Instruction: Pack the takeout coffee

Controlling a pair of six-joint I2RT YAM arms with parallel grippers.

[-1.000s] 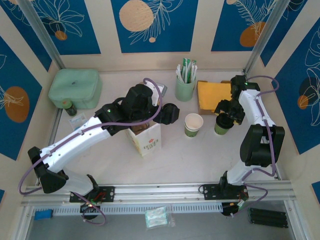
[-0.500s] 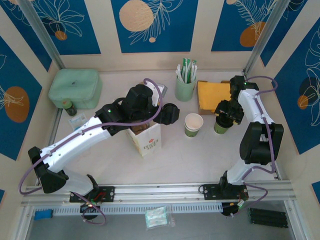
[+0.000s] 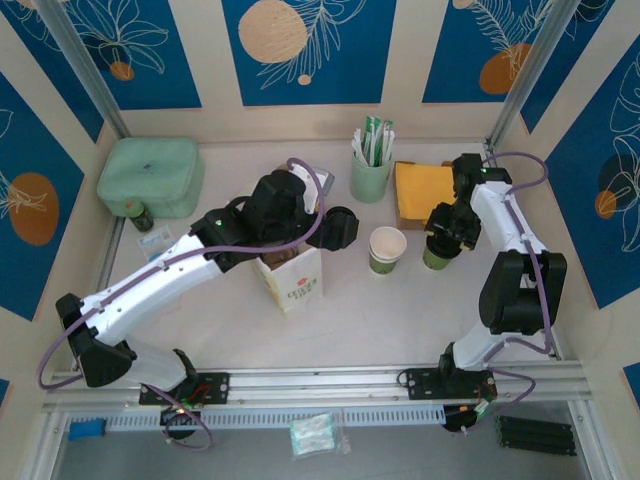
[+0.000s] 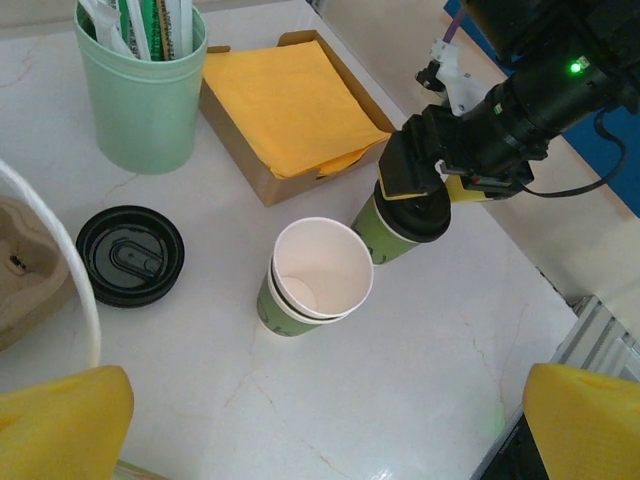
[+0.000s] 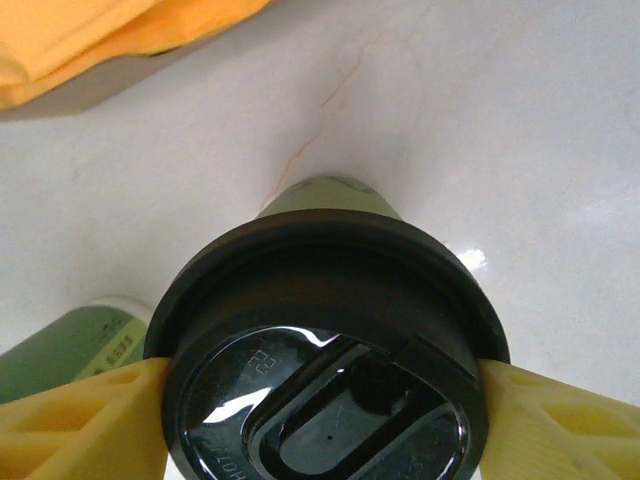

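The takeout coffee (image 3: pixel 437 255) is a green paper cup with a black lid (image 5: pixel 325 340), standing on the table right of the lidless cups (image 4: pixel 400 225). My right gripper (image 3: pixel 445 232) reaches down over it from above (image 4: pixel 425 180). In the right wrist view its yellow fingers (image 5: pixel 80 420) press both sides of the lid rim, so the gripper (image 5: pixel 325 425) is shut on it. My left gripper (image 3: pixel 296 232) hovers open over the white paper bag (image 3: pixel 295 280), its yellow fingertips (image 4: pixel 60 420) far apart with nothing between them.
Two nested lidless green cups (image 4: pixel 315 275) stand just left of the coffee. A loose black lid (image 4: pixel 130 255) lies by the bag. Behind are a mint cup of sachets (image 4: pixel 140 100) and a box of yellow napkins (image 4: pixel 285 110). A mint case (image 3: pixel 150 175) sits far left.
My right gripper has narrowed onto the coffee's lid and shifted slightly left, the cup moving with it. The left arm has stayed still.
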